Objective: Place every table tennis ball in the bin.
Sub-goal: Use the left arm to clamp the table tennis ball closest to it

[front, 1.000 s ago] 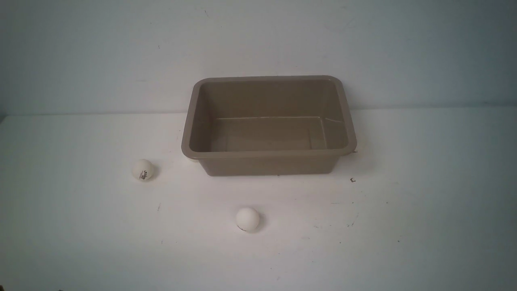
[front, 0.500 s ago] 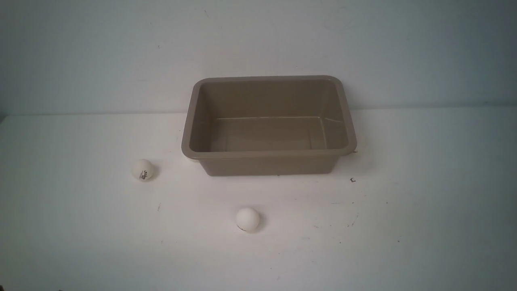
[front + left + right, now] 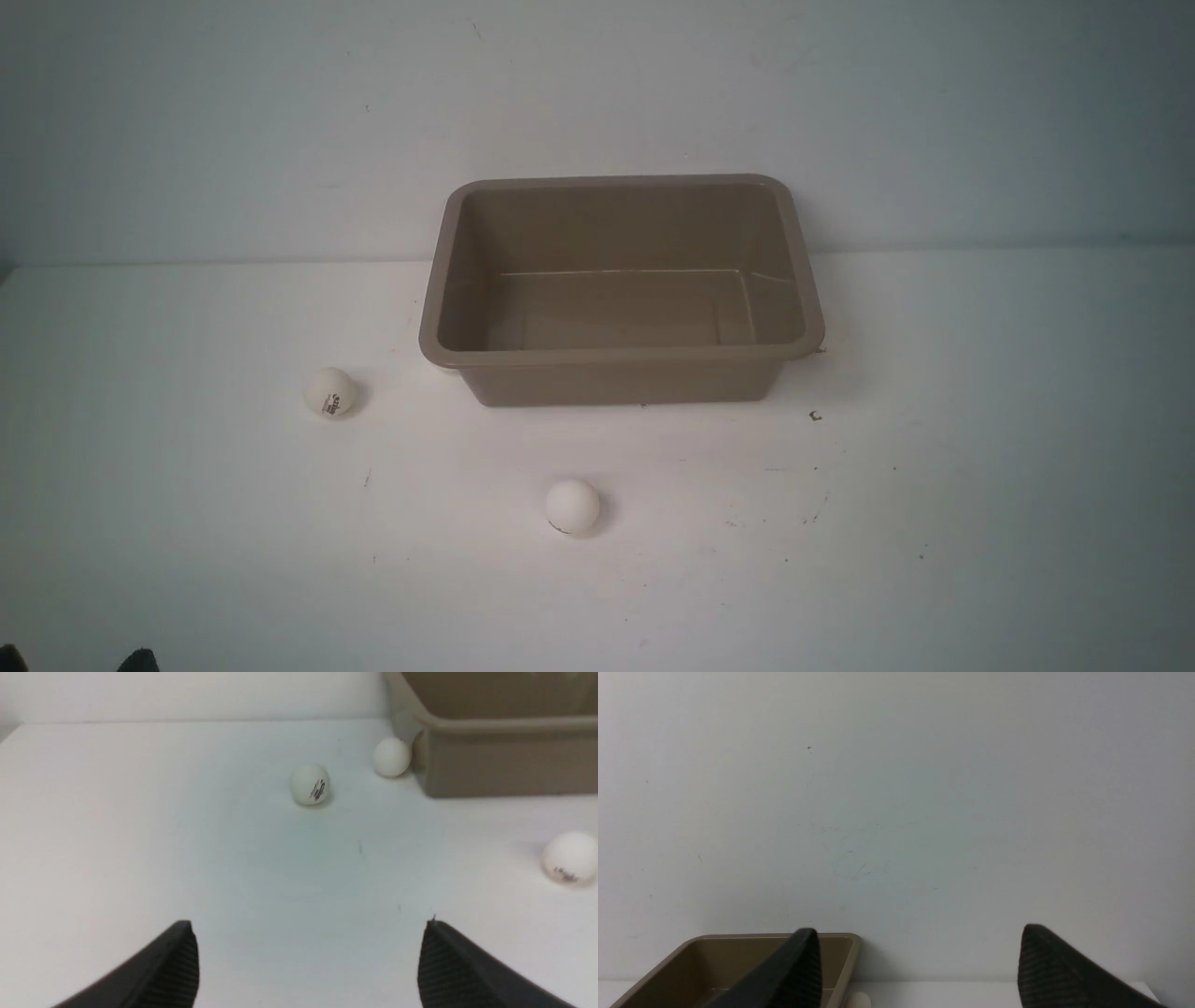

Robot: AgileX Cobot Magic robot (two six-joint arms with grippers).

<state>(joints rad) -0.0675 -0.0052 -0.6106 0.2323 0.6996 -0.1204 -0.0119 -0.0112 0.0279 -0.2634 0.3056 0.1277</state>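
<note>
Now marked ball (image 3: 309, 784) well ahead of L tool (image 3: 308, 926), apart

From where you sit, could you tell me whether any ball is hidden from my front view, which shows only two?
Observer: Yes, the left wrist view shows a third table tennis ball close beside the bin, at its near left corner.
Operator: Thank you. Is the left hand free to fetch it?
Observer: The left hand is open and empty, low over the table and facing the marked ball.
</note>
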